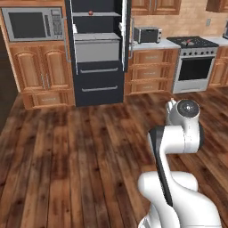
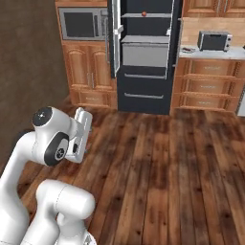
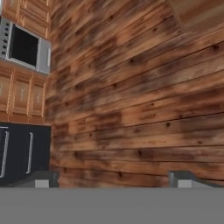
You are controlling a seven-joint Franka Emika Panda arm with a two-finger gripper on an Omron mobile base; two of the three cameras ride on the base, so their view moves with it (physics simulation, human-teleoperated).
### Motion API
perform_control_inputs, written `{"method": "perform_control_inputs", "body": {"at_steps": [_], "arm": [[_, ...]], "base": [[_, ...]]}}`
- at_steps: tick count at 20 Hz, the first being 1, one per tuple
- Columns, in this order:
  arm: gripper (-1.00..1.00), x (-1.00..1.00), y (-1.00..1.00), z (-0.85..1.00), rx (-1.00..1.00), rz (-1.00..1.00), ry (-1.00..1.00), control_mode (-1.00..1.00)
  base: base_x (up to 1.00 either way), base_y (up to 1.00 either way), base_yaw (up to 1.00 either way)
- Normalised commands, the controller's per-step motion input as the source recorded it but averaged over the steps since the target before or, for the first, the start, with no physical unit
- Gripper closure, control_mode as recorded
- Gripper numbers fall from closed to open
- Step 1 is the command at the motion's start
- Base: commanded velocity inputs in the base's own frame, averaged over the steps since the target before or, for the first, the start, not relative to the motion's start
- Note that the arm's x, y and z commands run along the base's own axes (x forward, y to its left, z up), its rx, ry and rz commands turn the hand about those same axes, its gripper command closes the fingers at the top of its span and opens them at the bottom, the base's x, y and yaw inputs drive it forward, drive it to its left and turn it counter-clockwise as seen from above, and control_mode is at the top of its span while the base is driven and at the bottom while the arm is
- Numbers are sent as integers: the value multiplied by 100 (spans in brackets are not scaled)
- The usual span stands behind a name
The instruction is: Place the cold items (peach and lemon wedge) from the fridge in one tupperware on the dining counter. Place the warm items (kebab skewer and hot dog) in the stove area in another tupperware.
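Wooden plank flooring [image 1: 67,156] stretches from the robot to a wall of brown cabinets. Among them stands the dark fridge [image 1: 98,53] with its upper doors swung open; a small reddish round item, likely the peach [image 1: 91,13], sits on an upper shelf. A microwave [image 1: 32,24] is built in left of it, a toaster oven [image 1: 147,34] rests on the surface to its right, and the stove [image 1: 194,62] lies further right. The gripper [image 3: 113,180] hangs over bare floor, its fingers spread wide, holding nothing.
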Motion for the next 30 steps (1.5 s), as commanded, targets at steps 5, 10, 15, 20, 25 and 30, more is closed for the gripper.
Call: {"method": "perform_control_inputs", "body": {"at_steps": [5, 10, 15, 20, 25, 30], "arm": [[-100, 0, 0, 0, 0, 0, 0, 100], [-100, 0, 0, 0, 0, 0, 0, 100], [-100, 0, 0, 0, 0, 0, 0, 100], [-100, 0, 0, 0, 0, 0, 0, 100], [-100, 0, 0, 0, 0, 0, 0, 100], [-100, 0, 0, 0, 0, 0, 0, 100]], "base": [[100, -23, 7], [100, -38, 1], [100, -62, 0], [100, -18, 0], [100, 33, 0], [100, 41, 0]]}}
